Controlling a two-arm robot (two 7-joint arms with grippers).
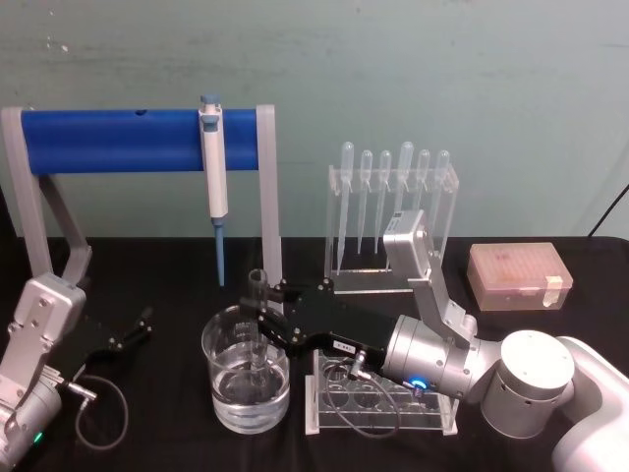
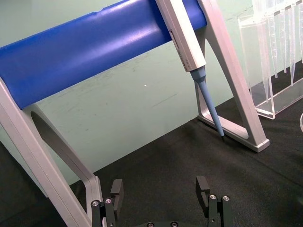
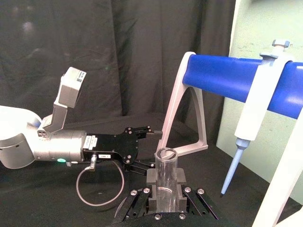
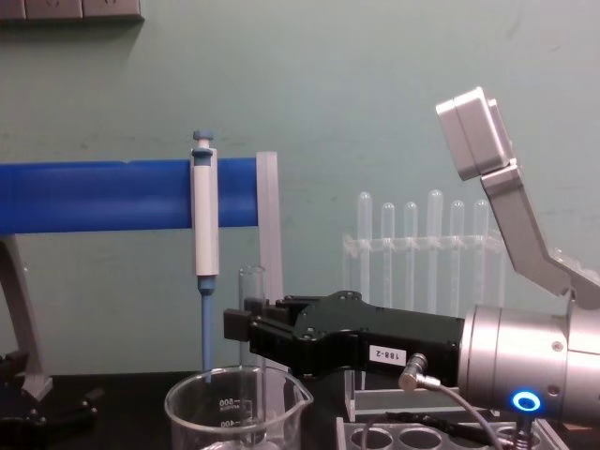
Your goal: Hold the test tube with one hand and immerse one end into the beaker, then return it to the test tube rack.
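Observation:
The test tube (image 1: 257,285) stands upright, my right gripper (image 1: 263,320) shut on its middle. Its lower end hangs inside the beaker (image 1: 226,393), which holds water at the table's front centre; I cannot tell how deep the tip sits. From the chest view, the test tube (image 4: 250,281) rises above the right gripper (image 4: 242,326) over the beaker (image 4: 202,412). In the right wrist view the test tube's open rim (image 3: 165,153) shows between the right gripper's (image 3: 165,182) fingers. My left gripper (image 1: 131,334) rests open and empty at the far left, its fingers apart in the left wrist view (image 2: 160,189).
A blue-barred stand (image 1: 108,141) at the back left carries a white-and-blue pipettor (image 1: 212,147). A clear rack of pipettes (image 1: 393,197) stands behind my right arm. A clear tube rack (image 1: 383,413) lies under the right wrist, a pink box (image 1: 516,277) at right.

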